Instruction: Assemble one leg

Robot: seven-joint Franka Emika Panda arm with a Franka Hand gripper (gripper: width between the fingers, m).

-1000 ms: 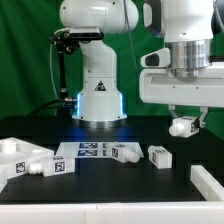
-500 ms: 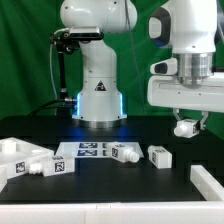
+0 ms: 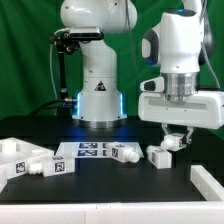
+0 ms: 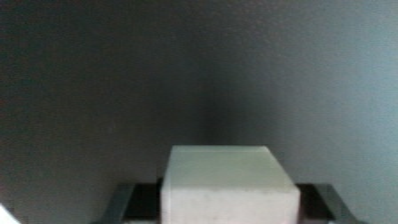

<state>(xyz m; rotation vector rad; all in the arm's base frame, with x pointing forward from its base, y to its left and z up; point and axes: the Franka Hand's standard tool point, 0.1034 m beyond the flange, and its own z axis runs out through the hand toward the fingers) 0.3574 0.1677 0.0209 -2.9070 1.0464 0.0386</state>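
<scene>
We see the gripper (image 3: 176, 141) closed on one leg (image 3: 178, 137); the wrist view confirms it, a white block sits between the two dark fingers (image 4: 135, 198), pinched from both sides. The held leg hangs low on the exterior view's right, seemingly clear of the black table (image 3: 120, 185), just beside and above a loose leg (image 3: 158, 155). The marker board (image 3: 86, 150) lies mid-table; a second loose leg (image 3: 123, 153) sits at its right end in the exterior view, a third loose leg (image 3: 52, 166) off its left. A left white part (image 3: 12, 148) and a right white part (image 3: 208, 178) are both cropped; the left one has the socket. Progress as we judge it: pick done, leg in hand; left to do: carry it to a socket, seat it upright, twist it in, release. No leg looks mounted yet, so it's an early stage.
</scene>
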